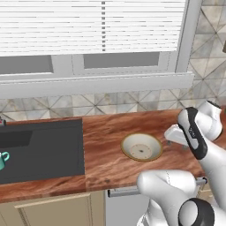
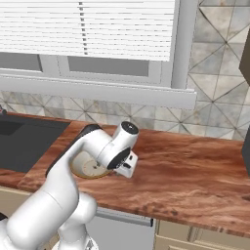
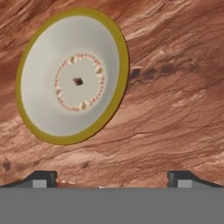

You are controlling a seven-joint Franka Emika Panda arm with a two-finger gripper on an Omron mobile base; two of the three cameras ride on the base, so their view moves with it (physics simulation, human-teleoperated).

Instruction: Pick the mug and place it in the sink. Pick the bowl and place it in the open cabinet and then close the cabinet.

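Observation:
The bowl [image 1: 141, 146] sits upright on the wooden counter, off-white inside with a yellowish rim and a ring of small dots around its centre. It fills the upper left of the hand view, bowl [image 3: 72, 76]. My gripper [image 1: 175, 143] hovers just right of the bowl, a little above the counter, open with nothing between its fingertips [image 3: 41, 178]. From the right base camera my arm covers part of the bowl [image 2: 87, 167], with the gripper [image 2: 126, 173] beside it. The teal mug [image 1: 3, 160] stands inside the black sink [image 1: 48, 150] at the far left. The cabinet is partly in view.
A wooden counter [image 2: 195, 171] stretches to the right of the bowl. Behind it are a tiled backsplash [image 1: 110, 105], a white window sill [image 1: 97, 84] and blinds. The counter's front edge runs close below the bowl, above tan lower cabinets [image 1: 53, 212].

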